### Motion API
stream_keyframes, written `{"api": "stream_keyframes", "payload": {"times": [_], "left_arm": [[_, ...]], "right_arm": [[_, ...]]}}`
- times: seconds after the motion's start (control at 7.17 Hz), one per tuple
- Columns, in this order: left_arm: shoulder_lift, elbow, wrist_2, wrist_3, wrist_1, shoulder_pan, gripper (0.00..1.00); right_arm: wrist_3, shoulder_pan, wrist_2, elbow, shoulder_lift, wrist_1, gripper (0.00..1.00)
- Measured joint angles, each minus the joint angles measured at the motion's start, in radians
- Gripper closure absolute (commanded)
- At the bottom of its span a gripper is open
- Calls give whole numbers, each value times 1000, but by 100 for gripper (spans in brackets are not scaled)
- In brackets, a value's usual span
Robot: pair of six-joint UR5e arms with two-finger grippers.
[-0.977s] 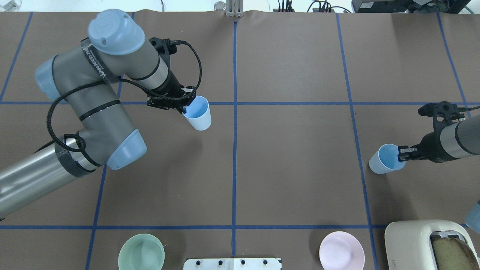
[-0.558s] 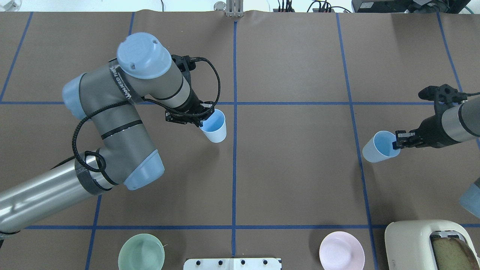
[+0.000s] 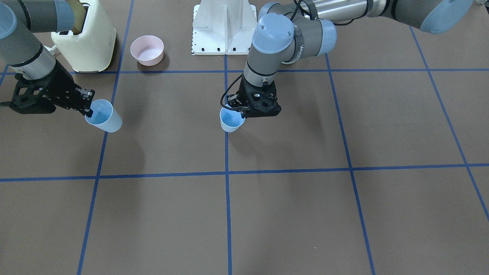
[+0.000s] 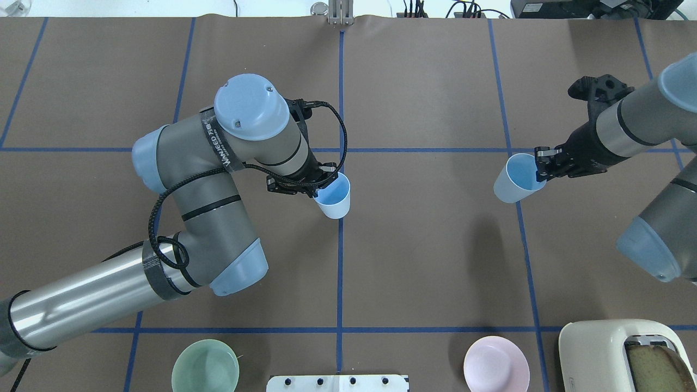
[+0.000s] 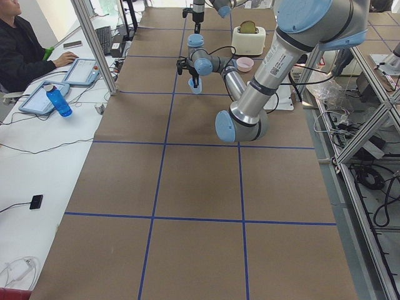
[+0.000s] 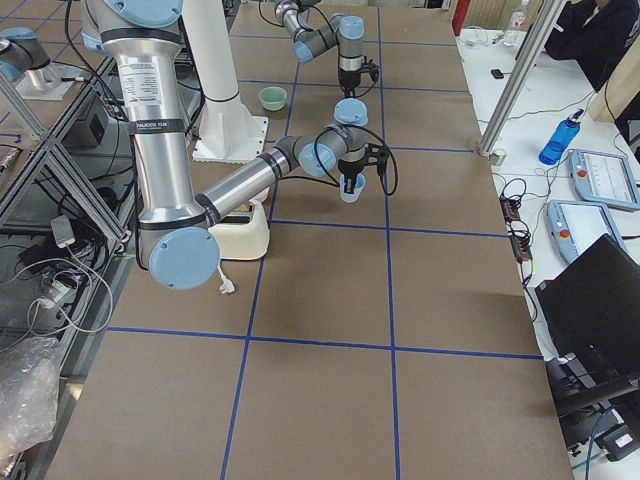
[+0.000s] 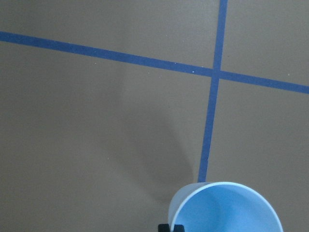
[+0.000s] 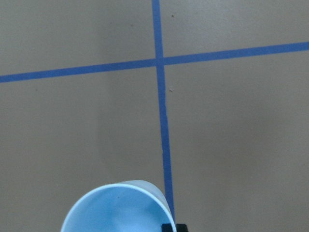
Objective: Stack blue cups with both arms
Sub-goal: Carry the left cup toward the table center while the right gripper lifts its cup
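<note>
Cups sit one in each claw: my left gripper [image 4: 322,184] is clamped on the rim of the first blue cup [image 4: 336,200], held upright and low at the centre tape line [image 4: 340,261], though I cannot tell if it touches the table [image 4: 425,261]. My right gripper [image 4: 540,167] pinches the rim of the second blue cup [image 4: 513,182], tilted, well apart to the right. Rim grips leave both bodies free, I judge, so the raised one can nest into the low one.
</note>
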Motion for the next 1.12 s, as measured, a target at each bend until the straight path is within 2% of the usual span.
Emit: {"api": "stream_keyframes", "payload": {"times": [1.12], "left_arm": [[-9, 34, 49, -4, -6, 39, 100]], "right_arm": [[0, 3, 0, -2, 44, -49, 100]]}}
